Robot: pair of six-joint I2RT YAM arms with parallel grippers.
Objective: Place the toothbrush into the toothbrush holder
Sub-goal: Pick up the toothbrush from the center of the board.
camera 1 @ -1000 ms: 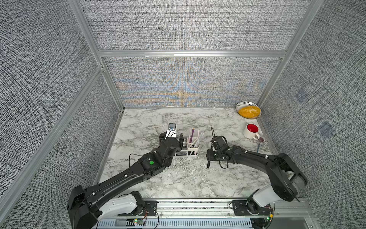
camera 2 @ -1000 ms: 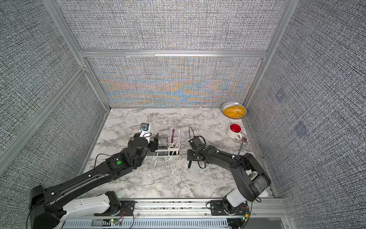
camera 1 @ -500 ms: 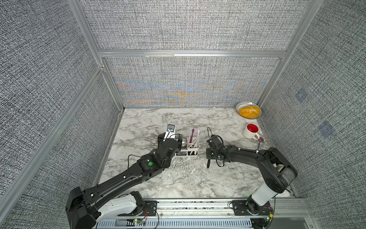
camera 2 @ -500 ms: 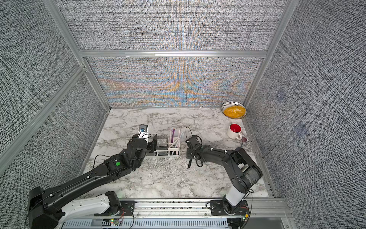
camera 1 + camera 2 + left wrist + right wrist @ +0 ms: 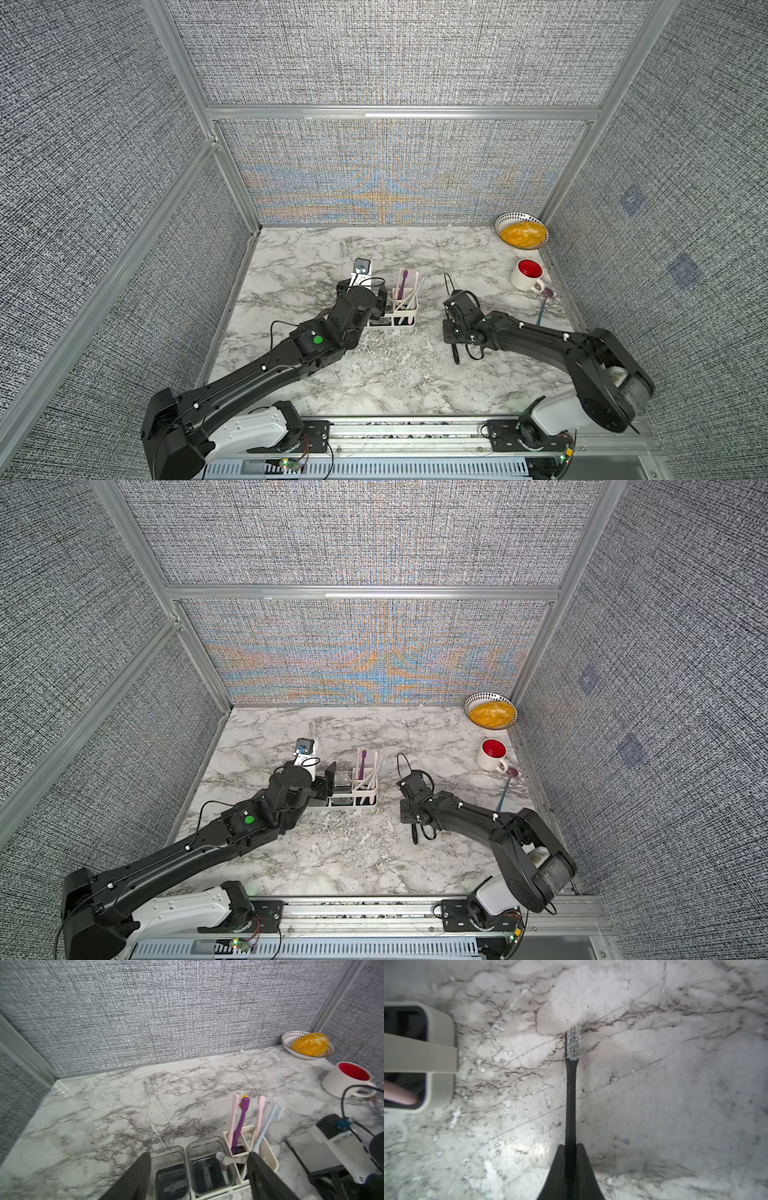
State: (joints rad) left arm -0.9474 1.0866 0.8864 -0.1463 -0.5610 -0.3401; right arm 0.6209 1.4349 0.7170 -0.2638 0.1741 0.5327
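Note:
A black toothbrush (image 5: 570,1093) with grey bristles lies flat on the marble top, right of the holder, and shows in both top views (image 5: 456,354) (image 5: 414,834). My right gripper (image 5: 570,1147) (image 5: 454,332) is shut on its handle, low over the table. The toothbrush holder (image 5: 406,323) (image 5: 368,805) (image 5: 270,1159) (image 5: 440,1053) is white, with two clear square cups, and several pink, purple and pale blue brushes stand in its end section. My left gripper (image 5: 198,1154) (image 5: 332,789) is open, its fingers well above the table and holding nothing.
A white mug with a red inside (image 5: 527,275) stands at the right. A thin blue-handled utensil (image 5: 542,309) lies beside it. A patterned bowl of yellow food (image 5: 521,232) sits in the back right corner. Grey fabric walls enclose the marble top (image 5: 316,257).
My right gripper has closed on the black toothbrush's handle, and that arm has shifted slightly. The left arm and the holder have hardly moved.

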